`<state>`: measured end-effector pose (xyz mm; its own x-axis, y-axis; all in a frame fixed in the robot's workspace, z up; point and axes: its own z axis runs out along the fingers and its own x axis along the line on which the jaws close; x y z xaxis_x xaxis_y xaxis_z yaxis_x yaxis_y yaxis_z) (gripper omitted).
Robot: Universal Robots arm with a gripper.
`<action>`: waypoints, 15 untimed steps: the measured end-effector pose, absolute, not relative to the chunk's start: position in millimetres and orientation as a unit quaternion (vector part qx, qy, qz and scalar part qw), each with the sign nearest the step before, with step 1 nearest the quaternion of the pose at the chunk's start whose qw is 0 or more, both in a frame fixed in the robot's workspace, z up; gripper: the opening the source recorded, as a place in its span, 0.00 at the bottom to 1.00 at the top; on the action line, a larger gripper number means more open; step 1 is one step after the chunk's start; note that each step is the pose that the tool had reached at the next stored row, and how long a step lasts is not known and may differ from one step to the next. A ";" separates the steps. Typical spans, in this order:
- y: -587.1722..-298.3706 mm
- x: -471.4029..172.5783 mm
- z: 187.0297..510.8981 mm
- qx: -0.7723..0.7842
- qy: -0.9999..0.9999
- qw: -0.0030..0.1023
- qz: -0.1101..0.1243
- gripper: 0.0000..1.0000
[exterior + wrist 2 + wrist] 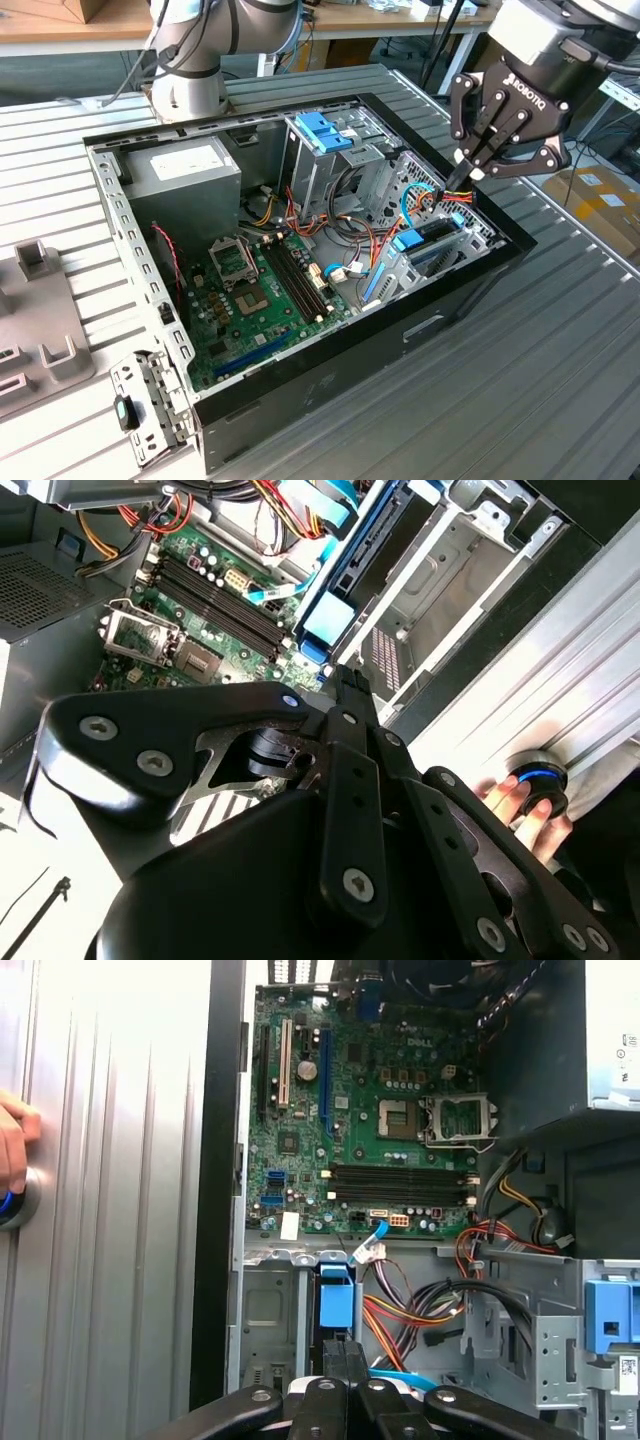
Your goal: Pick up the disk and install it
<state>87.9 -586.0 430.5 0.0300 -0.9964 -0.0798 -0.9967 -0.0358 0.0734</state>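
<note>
The disk (432,236), a dark drive in a blue carrier with a blue end tab, lies in the low bay at the open computer case's (470,285) side, on the exterior view's right. Its tab appears in both wrist views, disk (337,1305) and disk (328,617). My gripper (461,180) hangs just above the disk's far end, by the coloured wires. Its fingers are shut together with nothing between them, as both wrist views show at gripper (345,1348) and gripper (350,677).
A tall grey cage with a light-blue bracket (324,130) stands behind the bay. The motherboard (265,285) and power supply (185,170) fill the case floor. A person's hand (520,802) rests on a blue-ringed button on the slatted table beside the case.
</note>
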 end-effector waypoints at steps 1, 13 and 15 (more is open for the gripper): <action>-586.0 87.9 431.4 -0.718 0.694 0.001 0.054 0.11; -585.9 89.5 432.0 -0.718 0.694 0.001 0.054 0.11; -586.0 92.7 431.3 -0.718 0.694 0.001 0.054 0.11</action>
<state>92.7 -586.0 431.3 0.0299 -0.9964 -0.0798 -0.9967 -0.0358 0.0734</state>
